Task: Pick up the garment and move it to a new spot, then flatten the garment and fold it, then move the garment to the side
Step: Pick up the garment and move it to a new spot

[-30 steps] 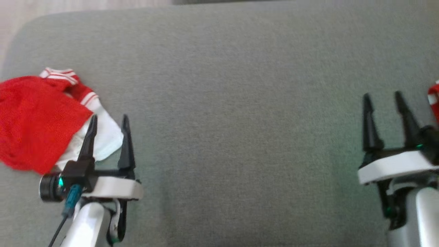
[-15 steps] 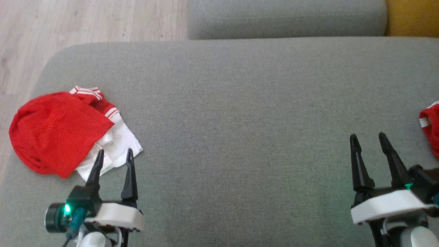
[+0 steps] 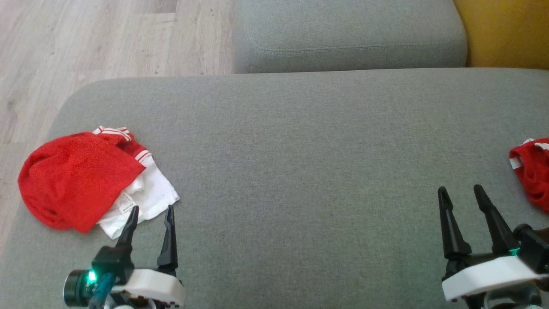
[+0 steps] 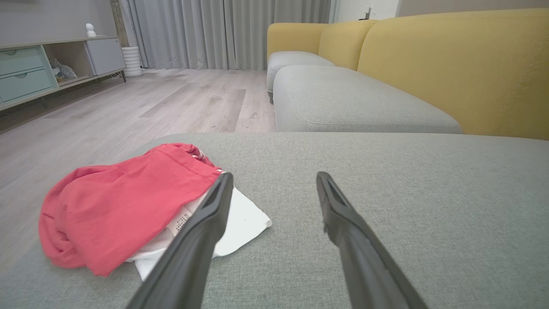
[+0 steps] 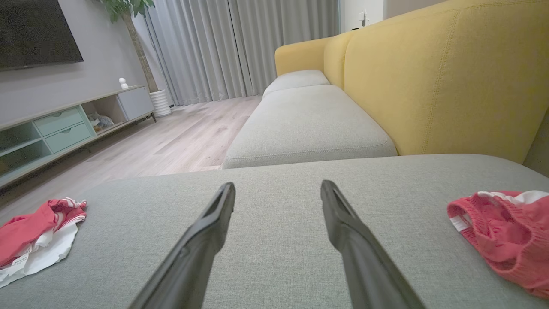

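A folded red and white garment lies near the left end of the grey cushion, a white layer with a label sticking out from under the red. My left gripper stands open just in front of its white corner, not touching it. Over bare cushion at the lower right, my right gripper is open and holds nothing. A second red knitted garment lies crumpled at the cushion's right edge, to the right of the right gripper.
Wooden floor lies beyond the cushion's left and far edges. Another grey seat cushion adjoins at the back, with a yellow sofa back to its right. A low cabinet stands by the far wall.
The head camera tilted up, so more floor and the rear cushion show. Both grippers drew back toward me; the left one is still close to the garment's white corner.
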You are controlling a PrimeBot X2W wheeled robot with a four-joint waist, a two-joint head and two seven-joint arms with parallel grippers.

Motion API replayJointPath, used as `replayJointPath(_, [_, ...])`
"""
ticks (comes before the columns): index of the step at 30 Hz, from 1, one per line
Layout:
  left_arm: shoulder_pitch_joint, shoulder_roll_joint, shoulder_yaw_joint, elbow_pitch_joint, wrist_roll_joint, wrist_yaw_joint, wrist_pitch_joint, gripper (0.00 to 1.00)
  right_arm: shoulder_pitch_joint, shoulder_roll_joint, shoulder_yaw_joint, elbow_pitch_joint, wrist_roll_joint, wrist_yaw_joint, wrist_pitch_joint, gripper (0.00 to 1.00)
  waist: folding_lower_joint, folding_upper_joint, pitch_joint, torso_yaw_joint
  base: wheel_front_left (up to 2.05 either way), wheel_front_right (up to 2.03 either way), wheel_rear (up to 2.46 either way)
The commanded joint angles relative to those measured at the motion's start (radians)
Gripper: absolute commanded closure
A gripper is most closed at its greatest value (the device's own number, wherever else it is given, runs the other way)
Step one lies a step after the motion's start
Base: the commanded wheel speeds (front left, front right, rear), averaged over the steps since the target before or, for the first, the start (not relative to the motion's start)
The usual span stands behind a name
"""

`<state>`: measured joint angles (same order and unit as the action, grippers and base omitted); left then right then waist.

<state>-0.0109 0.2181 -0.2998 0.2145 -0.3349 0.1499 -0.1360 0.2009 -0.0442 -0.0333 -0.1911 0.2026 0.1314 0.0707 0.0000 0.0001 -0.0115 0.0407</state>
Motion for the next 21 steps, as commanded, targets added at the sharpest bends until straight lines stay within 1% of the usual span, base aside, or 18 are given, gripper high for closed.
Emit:
replayJointPath(1, [-0.037, 0.024, 0.026, -0.027, -0.003, 0.0, -0.004, 0.0, -0.018, -0.006, 0.024, -0.043, 0.002, -0.001, 0.004, 0.0, 0.0, -0.0001, 0.0, 0.001, 0.0, 0.0, 0.0])
replayJointPath(13, [-0.058, 0.028, 0.013, -0.015, 0.004, -0.002, -0.029, 0.0, -0.02, -0.006, 0.018, -0.053, -0.001, -0.001, 0.018, 0.0, 0.0, -0.0001, 0.014, 0.014, 0.0, 0.0, 0.0])
replayJointPath(17, [-0.087, 0.026, 0.01, -0.012, 0.009, -0.005, -0.051, 0.0, -0.025, -0.006, 0.013, -0.072, -0.014, -0.001, 0.03, 0.0, 0.0, -0.0001, 0.037, 0.048, 0.0, 0.0, 0.0])
replayJointPath(21, [-0.132, 0.013, 0.007, -0.005, 0.013, -0.011, -0.079, 0.0, -0.039, -0.006, 0.007, -0.101, -0.03, -0.001, 0.047, 0.0, 0.0, -0.0001, 0.073, 0.11, 0.0, 0.0, 0.0])
